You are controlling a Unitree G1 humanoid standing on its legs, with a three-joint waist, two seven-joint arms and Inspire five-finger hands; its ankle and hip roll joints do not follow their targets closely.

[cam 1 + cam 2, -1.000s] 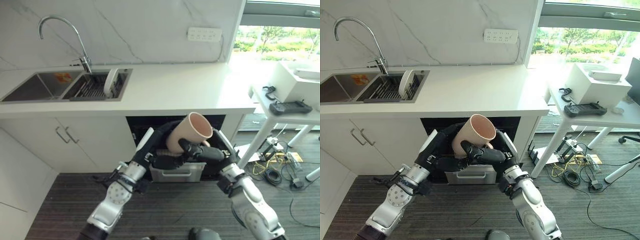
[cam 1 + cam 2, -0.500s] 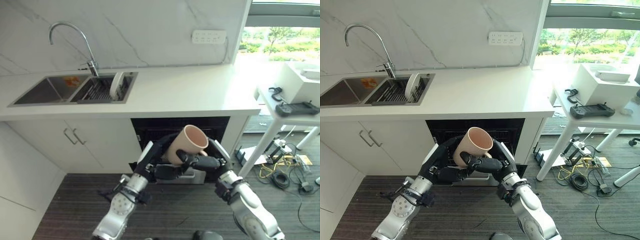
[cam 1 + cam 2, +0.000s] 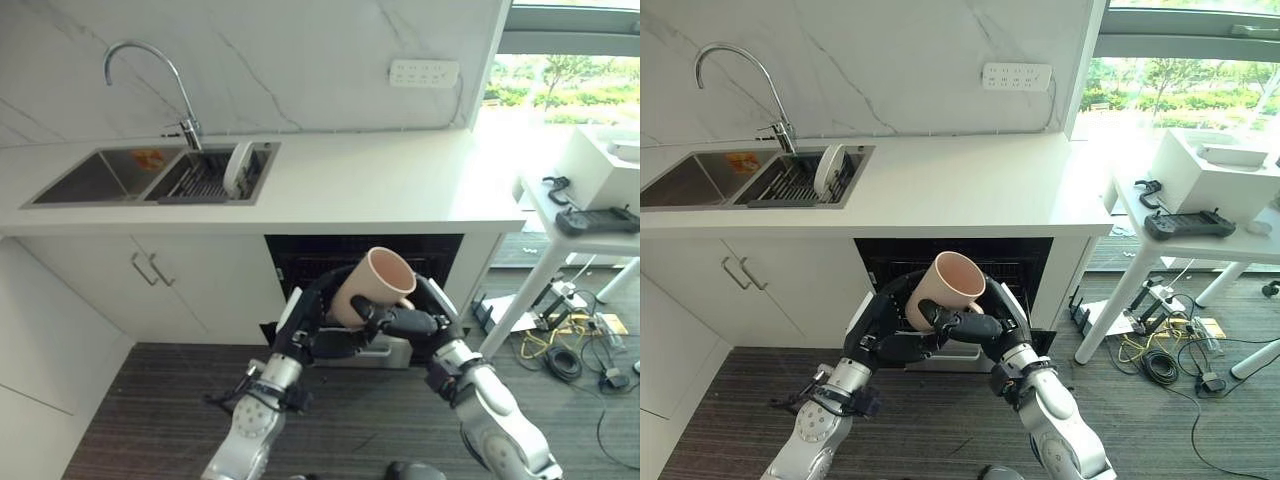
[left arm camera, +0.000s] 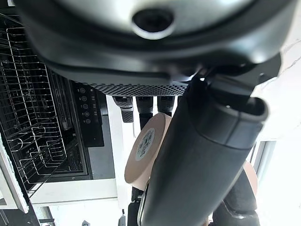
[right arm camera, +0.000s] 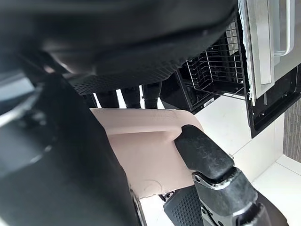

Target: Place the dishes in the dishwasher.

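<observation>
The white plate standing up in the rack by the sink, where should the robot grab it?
Pinch the white plate at its top rim, coming from above. It stands on edge in the sink rack, so only that upper edge sticks out free. Both hands are busy with the mug now.

Dishwasher [image 3: 300, 262] opening below bench [image 3: 380, 185] dark, open ahead; pulled-out rack [image 3: 960, 352] sits low in front; cupboard [image 3: 190, 285] flanks left, white table [image 3: 1160, 245] right.
</observation>
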